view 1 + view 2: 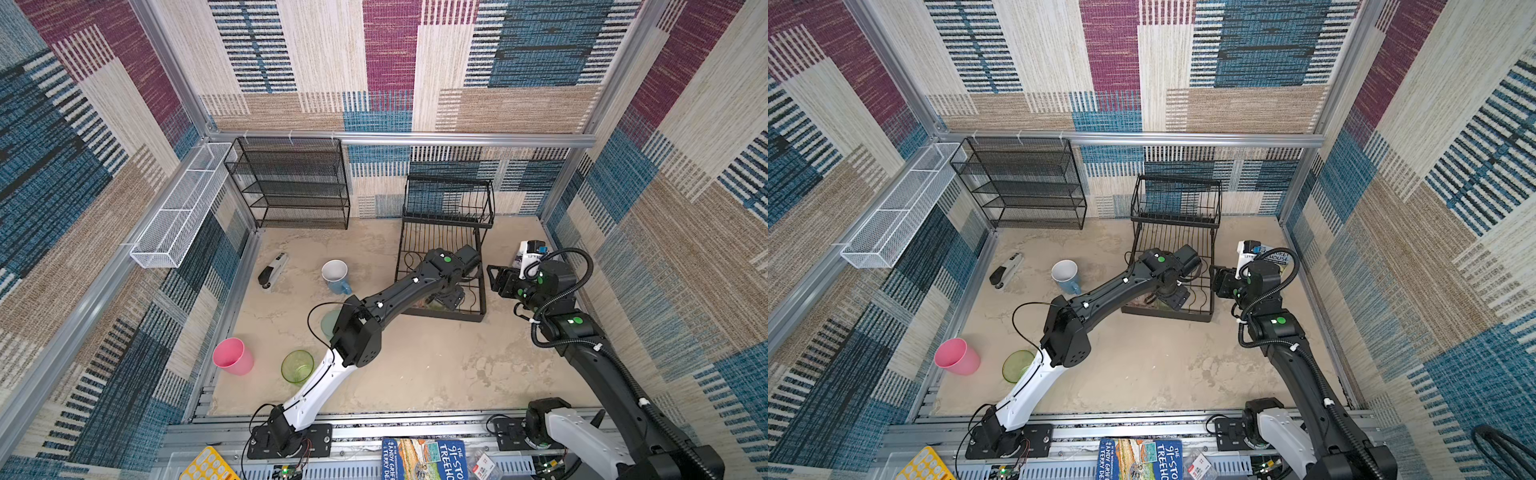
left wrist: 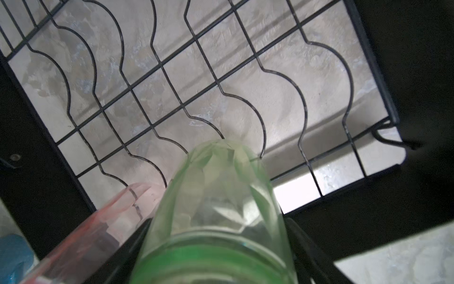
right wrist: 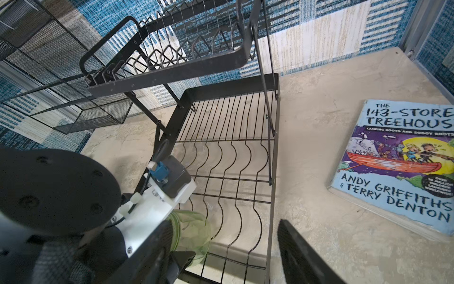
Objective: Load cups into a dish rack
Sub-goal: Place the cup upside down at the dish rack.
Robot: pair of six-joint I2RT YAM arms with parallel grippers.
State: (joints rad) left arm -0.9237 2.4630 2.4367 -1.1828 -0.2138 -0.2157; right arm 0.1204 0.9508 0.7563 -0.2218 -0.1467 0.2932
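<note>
Left wrist view looks along the green tumbler (image 2: 216,196) clamped between the fingers of the left gripper (image 2: 218,239). The cup's long axis runs on in line with the gripper. The end with the thick green band is near the camera and the faceted end points away and down at the lower tray of the dish rack (image 2: 217,82). Which end is the mouth is hard to tell. The far end hangs tilted, not upright, over the curved wire dividers near the tray's front corner. The coming move therefore looks like a short lowering into a bay between two dividers, then a release.

A peach-pink cup (image 2: 115,216) lies just beside it and appears to be inside that same corner; whether the two touch cannot be told. The right gripper (image 1: 495,281) hangs with jaws parted and empty just outside the rack's right rail, so the left arm is plainly the nearer one.

The tray is open wire over the mottled beige table (image 1: 436,365), and a cup end could catch or slip between wires. Room is tight on the peach-pink side and free toward the far dividers.

In a top view the blue mug (image 1: 336,275), the opaque pink cup (image 1: 232,356), a second green tumbler (image 1: 297,366) and a teal cup (image 1: 329,323), half hidden by the left arm, stand on the table well apart from the rack.
</note>
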